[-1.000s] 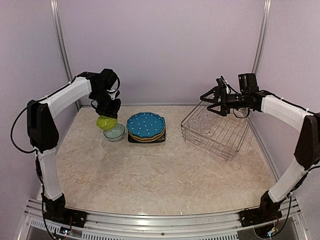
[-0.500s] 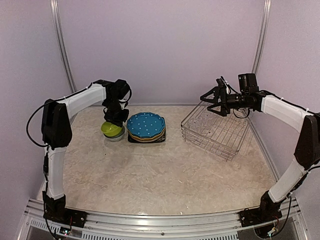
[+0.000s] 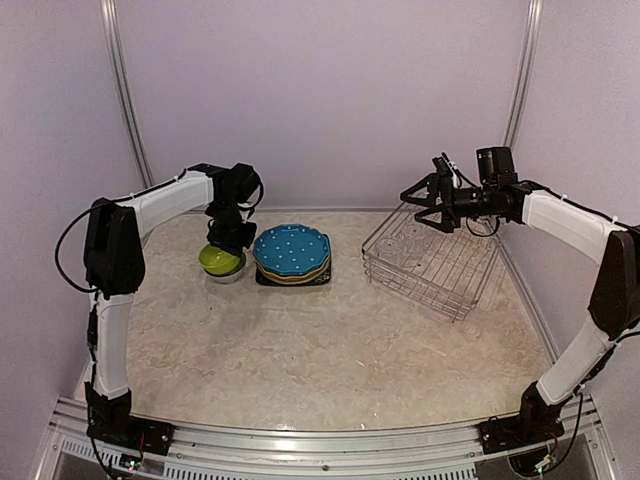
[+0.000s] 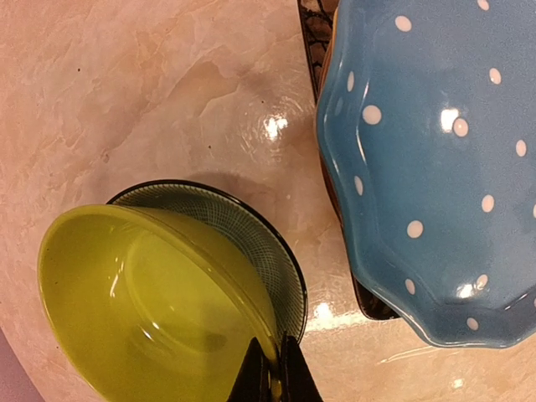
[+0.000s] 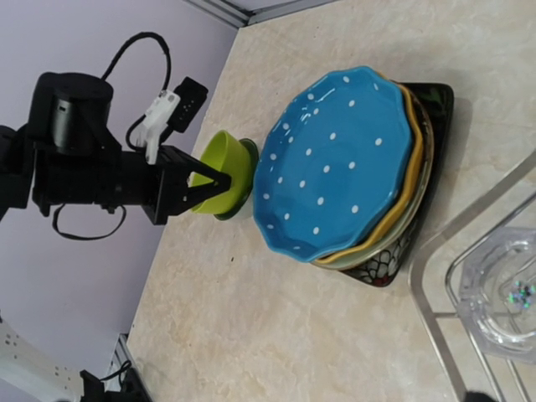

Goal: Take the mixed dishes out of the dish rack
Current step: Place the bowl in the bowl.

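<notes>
On the left of the surface (image 3: pixel 320 350), the left fingers (image 4: pixel 289 385) are clamped together on the rim of the lime-green bowl (image 4: pixel 142 310). The bowl sits tilted inside the pale grey-green bowl (image 4: pixel 251 239), which stands on the surface. Just beside the bowls is a stack of plates: the blue white-dotted plate (image 4: pixel 427 167) is on top, the yellow plate (image 5: pixel 408 172) shows its edge beneath, and the black square plate (image 5: pixel 431 96) is at the bottom. Well apart to the right stands the dish rack (image 3: pixel 440 275), with a clear glass (image 5: pixel 494 293) inside near its far left corner. The right fingers (image 3: pixel 410 194) hover over that corner, spread apart and holding nothing.
</notes>
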You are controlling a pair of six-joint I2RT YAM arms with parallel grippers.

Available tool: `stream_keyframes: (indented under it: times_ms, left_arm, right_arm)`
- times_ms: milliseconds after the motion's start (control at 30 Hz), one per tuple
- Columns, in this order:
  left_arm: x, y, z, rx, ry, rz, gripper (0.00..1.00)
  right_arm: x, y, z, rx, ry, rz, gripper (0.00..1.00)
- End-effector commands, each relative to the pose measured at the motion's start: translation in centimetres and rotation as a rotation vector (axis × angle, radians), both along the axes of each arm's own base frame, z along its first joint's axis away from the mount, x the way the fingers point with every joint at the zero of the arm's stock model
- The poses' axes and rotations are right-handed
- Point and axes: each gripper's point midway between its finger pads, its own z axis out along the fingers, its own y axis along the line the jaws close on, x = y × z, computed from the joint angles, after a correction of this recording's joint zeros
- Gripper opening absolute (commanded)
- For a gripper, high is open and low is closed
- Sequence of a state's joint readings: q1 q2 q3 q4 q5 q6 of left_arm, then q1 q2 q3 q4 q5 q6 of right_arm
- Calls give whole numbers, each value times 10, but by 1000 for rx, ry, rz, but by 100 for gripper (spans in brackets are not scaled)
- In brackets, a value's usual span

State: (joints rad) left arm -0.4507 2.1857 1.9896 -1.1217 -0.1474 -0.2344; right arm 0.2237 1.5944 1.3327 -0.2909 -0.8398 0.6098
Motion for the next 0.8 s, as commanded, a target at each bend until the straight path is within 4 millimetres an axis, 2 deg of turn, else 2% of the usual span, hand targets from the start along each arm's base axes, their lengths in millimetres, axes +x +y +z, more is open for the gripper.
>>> stream_keyframes:
  times_ms: [0, 367, 433, 567, 600, 767]
  left_arm:
    - [1, 12, -12, 68, 7, 12, 0]
    - [-4, -2, -12, 53, 7, -26, 0]
    - [-5, -4, -14, 52, 12, -31, 5]
    - [-7, -4, -17, 59, 17, -32, 27]
    - [-7, -4, -16, 61, 16, -32, 29]
    - [-8, -7, -11, 47, 11, -39, 31]
  right_arm:
    - [6, -4, 1, -11, -5, -10, 99]
    - [5, -6, -2, -18, -2, -7, 99]
    - [5, -6, -2, -19, -3, -6, 99]
    - [5, -7, -3, -22, -3, -8, 99]
    - [5, -7, -3, -23, -1, -8, 99]
    - [6, -9, -4, -24, 0, -10, 99]
